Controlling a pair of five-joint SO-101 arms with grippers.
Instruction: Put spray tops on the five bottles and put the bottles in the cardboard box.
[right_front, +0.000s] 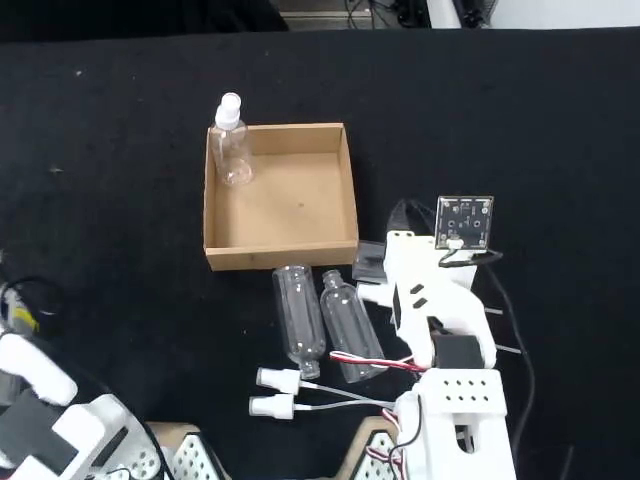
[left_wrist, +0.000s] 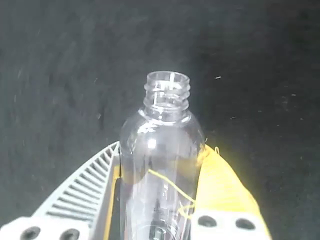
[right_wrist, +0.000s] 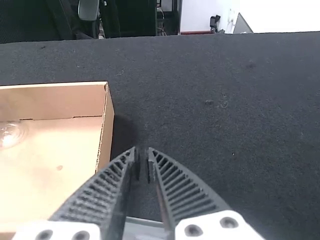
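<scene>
Left pincer (left_wrist: 161, 150): clamped on a clear uncapped bottle (left_wrist: 159, 125), one pale finger and one yellow finger against its sides. The threaded neck is open and points away from the wrist over the black tabletop (left_wrist: 60, 60).

Right pincer (right_wrist: 142, 156): dark ribbed fingers drawn almost together, tips nearly touching, nothing between them. In the high view it (right_front: 368, 262) sits low just off the 4 o'clock corner of the cardboard box (right_front: 282, 254). From its own wrist the box wall (right_wrist: 106, 125) is close alongside.

Box: open-topped, mid-tabletop. One bottle with a spray top (right_front: 232, 148) is in the 10 o'clock corner, its white top showing past the box's far rim.

At 5 o'clock of the box, two bare clear bottles (right_front: 298, 312) (right_front: 350, 328) lie on their sides, just beside each other, near the box's front wall.

At 6 o'clock of those, two loose white spray tops (right_front: 279, 379) (right_front: 271, 407) lie on the cloth, one beyond the other, their thin tubes trailing toward 3 o'clock.
</scene>
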